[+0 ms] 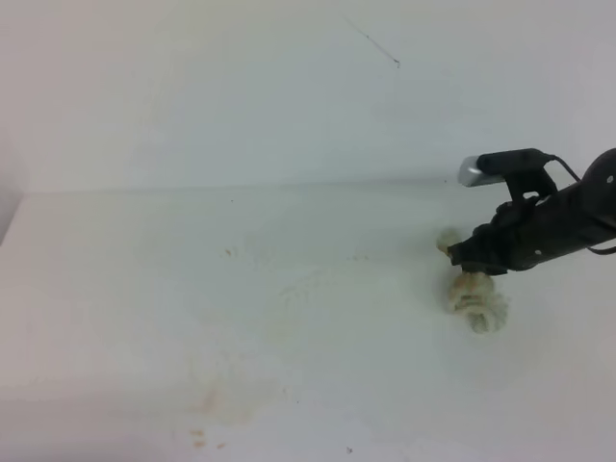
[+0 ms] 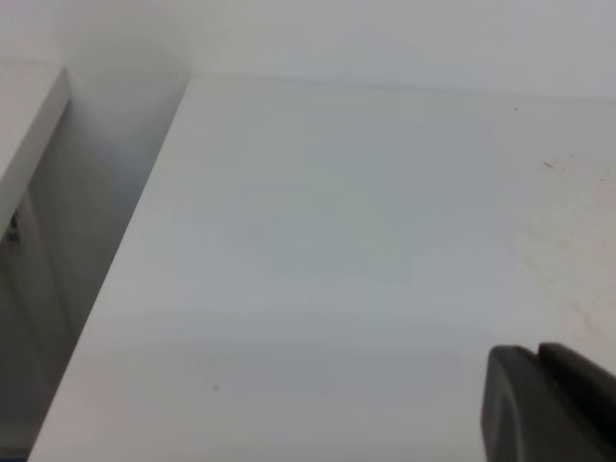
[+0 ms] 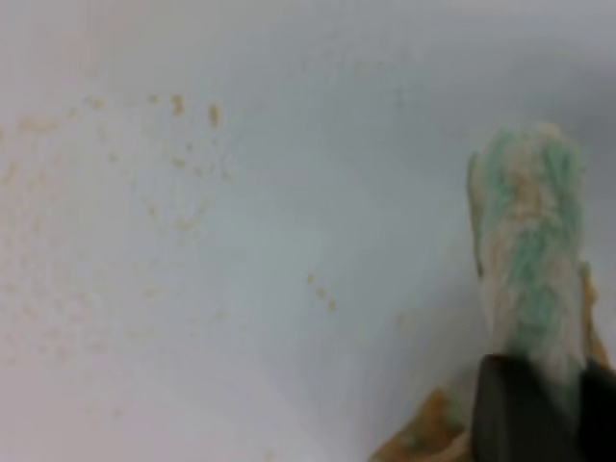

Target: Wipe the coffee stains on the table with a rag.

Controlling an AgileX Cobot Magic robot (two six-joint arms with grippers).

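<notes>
Reaching in from the right of the exterior high view, the right gripper point(image 1: 469, 265) is hanging low over the table point(image 1: 144, 289) with the rag point(image 1: 475, 296) at its tip. Its wrist view is showing a dark finger point(image 3: 525, 409) lying against the lower end of the cloth, which is standing up in a bunched mint-green and white roll with orange-brown blotches; whether the jaws are pinching the rag or already standing apart around it cannot be told from these pictures. Part of the rag is bulging out on the table just below the gripper, and another small tuft is showing just to its upper left. Faint coffee stains point(image 1: 217, 399) are lying well apart from the rag, toward the front left of the white surface, with tiny brown specks point(image 3: 197, 115) scattered across the tabletop in the right wrist view. Only a dark corner of the left gripper point(image 2: 549, 404) is showing at the bottom right of its own camera, above bare white tabletop, and how wide it is standing cannot be told.
</notes>
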